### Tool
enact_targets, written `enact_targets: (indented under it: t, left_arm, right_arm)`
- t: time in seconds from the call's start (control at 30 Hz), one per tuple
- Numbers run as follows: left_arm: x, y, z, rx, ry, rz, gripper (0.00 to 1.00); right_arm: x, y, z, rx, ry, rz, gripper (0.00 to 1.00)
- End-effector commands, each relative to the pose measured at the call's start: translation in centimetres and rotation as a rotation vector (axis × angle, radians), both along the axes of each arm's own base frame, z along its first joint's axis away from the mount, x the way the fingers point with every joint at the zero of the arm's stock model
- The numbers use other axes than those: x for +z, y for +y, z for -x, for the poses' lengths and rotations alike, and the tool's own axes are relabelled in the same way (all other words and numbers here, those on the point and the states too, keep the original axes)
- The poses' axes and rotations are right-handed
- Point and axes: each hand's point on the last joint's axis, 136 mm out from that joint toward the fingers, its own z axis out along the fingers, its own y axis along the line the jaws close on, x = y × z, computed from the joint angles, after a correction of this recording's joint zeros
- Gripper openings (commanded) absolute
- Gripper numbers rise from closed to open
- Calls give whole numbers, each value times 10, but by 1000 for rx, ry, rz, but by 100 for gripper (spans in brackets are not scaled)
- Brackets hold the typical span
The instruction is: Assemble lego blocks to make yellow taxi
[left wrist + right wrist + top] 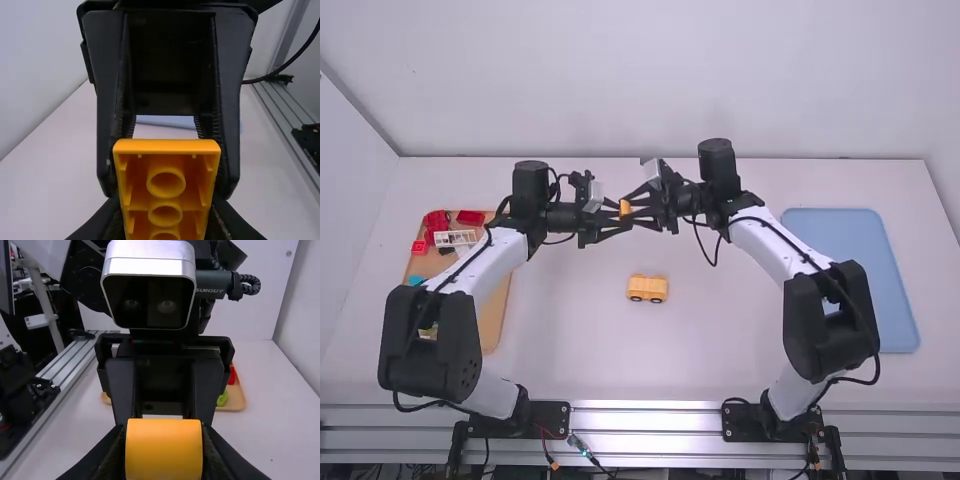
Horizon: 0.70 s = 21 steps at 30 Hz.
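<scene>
Above the table's middle, the left gripper [612, 214] and the right gripper [638, 207] face each other with one small yellow-orange block [625, 208] between them. In the left wrist view the block [166, 197] shows its hollow underside with round tubes, and the left gripper [167, 220] is shut on its sides. In the right wrist view the block [164, 450] turns a smooth rounded face, and the right gripper [164, 455] is closing on it too. A yellow car body with dark wheels [647, 288] stands on the table nearer the arm bases.
A wooden tray [496, 318] at the left holds red, white, teal and green pieces, partly behind the left arm. A blue tray [865, 240] lies at the right, partly behind the right arm. The white table [580, 350] ends at a back wall.
</scene>
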Motion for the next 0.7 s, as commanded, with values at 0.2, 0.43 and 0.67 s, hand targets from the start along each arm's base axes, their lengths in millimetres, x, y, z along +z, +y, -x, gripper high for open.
enact_targets:
  t: [0.2, 0.43, 0.67]
  left_arm:
    - [10, 1, 1, -20, -30, 17, 33]
    - [9, 1, 1, -19, -30, 16, 99]
    - [0, 6, -13, 69, -20, -38, 99]
  right_arm:
    - [19, 0, 1, 11, -41, -23, 27]
    - [14, 0, -6, -31, -36, 2, 27]
    - [-33, -20, -61, -413, 106, 243, 22]
